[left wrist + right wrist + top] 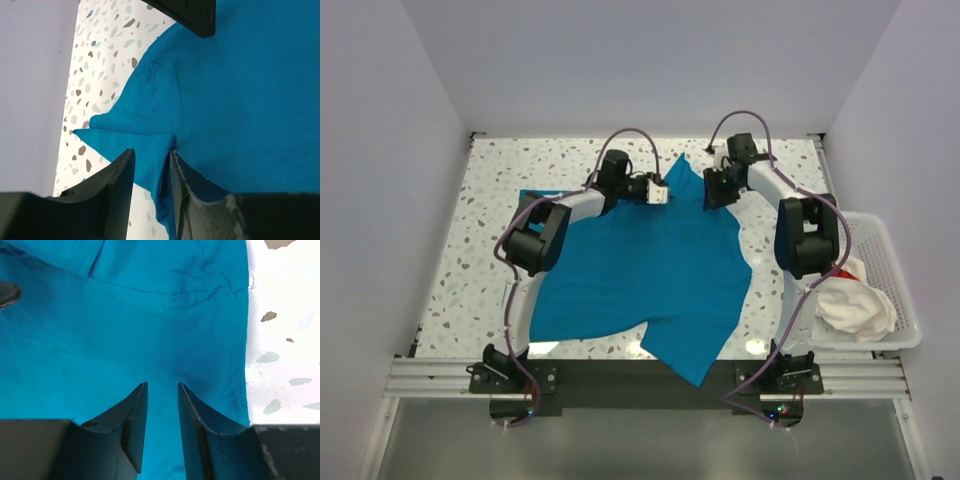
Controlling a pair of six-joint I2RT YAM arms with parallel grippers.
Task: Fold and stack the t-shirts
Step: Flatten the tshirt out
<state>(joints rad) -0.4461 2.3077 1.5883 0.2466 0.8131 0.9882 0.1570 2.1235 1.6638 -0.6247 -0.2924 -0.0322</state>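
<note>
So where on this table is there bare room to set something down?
Bare table: the far-left corner between wall and teal t-shirt; the far strip behind left gripper and right gripper; the left edge beside the shirt. Crowded: the shirt fills the middle, the basket the right.

The left gripper (151,154) is part open — seemingly — around a teal t-shirt (240,100) fold over speckled table (100,60).

The left arm (536,236) and right arm (805,236) pair white link shells with bulky black joint housings. A purple cable (628,130) loops along each arm. The black base plates (510,373) carry small coloured lights. The jaws are matte black wedges with scuffed, pale-flecked inner edges.
</note>
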